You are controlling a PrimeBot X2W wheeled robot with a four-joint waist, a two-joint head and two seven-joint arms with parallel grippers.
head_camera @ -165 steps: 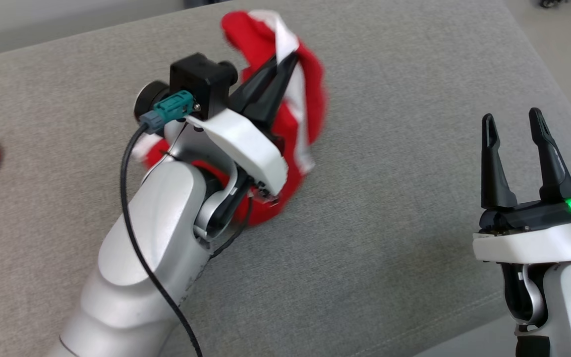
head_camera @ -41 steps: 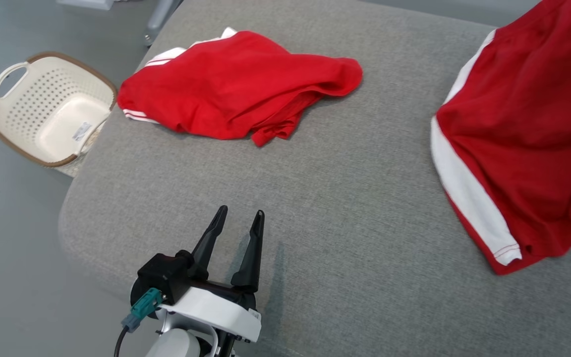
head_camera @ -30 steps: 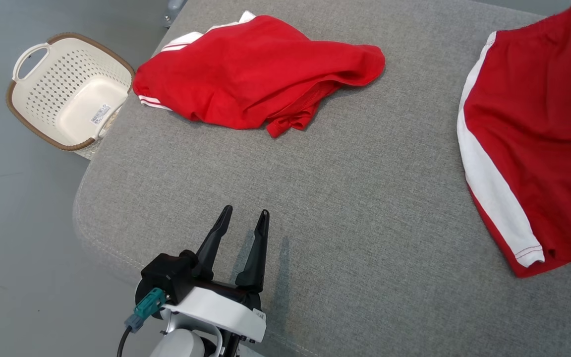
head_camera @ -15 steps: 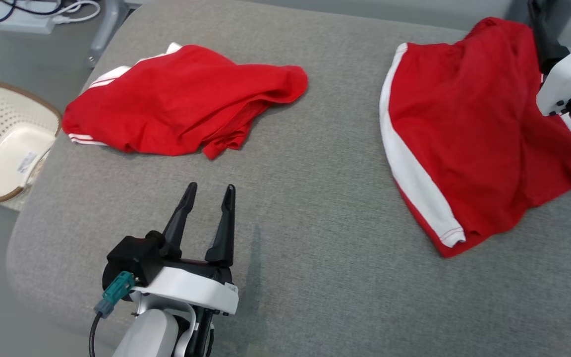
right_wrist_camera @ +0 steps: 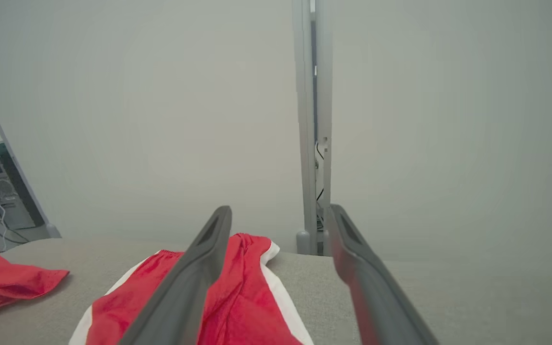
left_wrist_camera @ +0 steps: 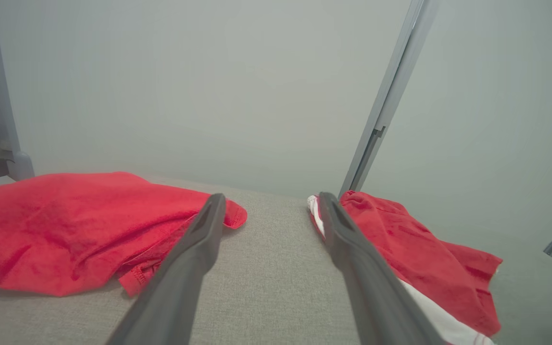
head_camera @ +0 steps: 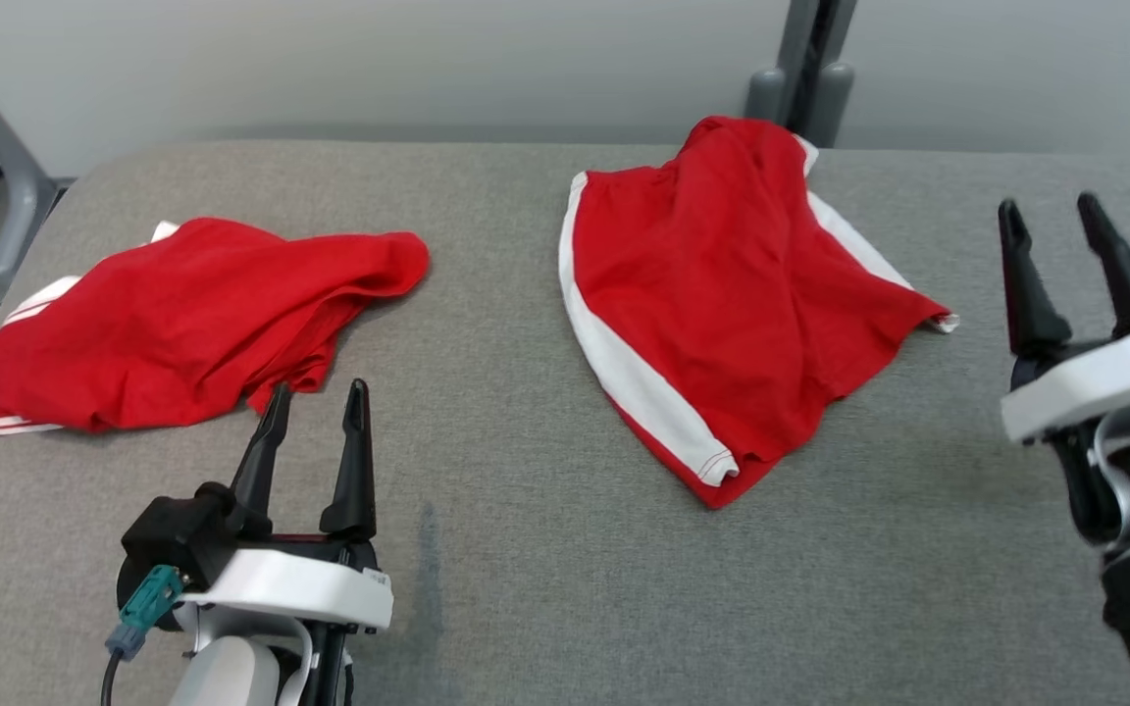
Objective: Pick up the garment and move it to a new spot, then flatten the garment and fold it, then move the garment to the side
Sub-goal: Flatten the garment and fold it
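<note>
1. The left gripper (head_camera: 319,387) has its two fingers spread and nothing is between them. It hangs well above the grey cushion (head_camera: 526,569).
2. The right gripper (head_camera: 1048,203) is also spread wide and empty, with its fingers pointing away from the robot.
3. The shorts (head_camera: 722,314) lie on the cushion between the two grippers: ahead and to the right of the left one, ahead and to the left of the right one. No finger touches them.
4. They are red with a white stripe on each side. They are not flat; the far end, beyond the right gripper's tips, is bunched up, and some wrinkles run across the middle.
5. Another red garment (head_camera: 173,324) is in a heap ahead and to the left of the left gripper, with its edge near the left fingertip. I cannot tell if they touch.
6. I judge the shorts to be light, soft and limp. They will hang and crumple when lifted at one point, and the thin cloth can slip from a shallow pinch.
7. I think the best hold is at the edges: one gripper at the white-striped corner nearest to the left gripper, the other at the leg corner pointing toward the right gripper. Pulled gently apart, the cloth should flatten.
8. A pinch must catch both layers, otherwise only the top layer comes up.
</note>
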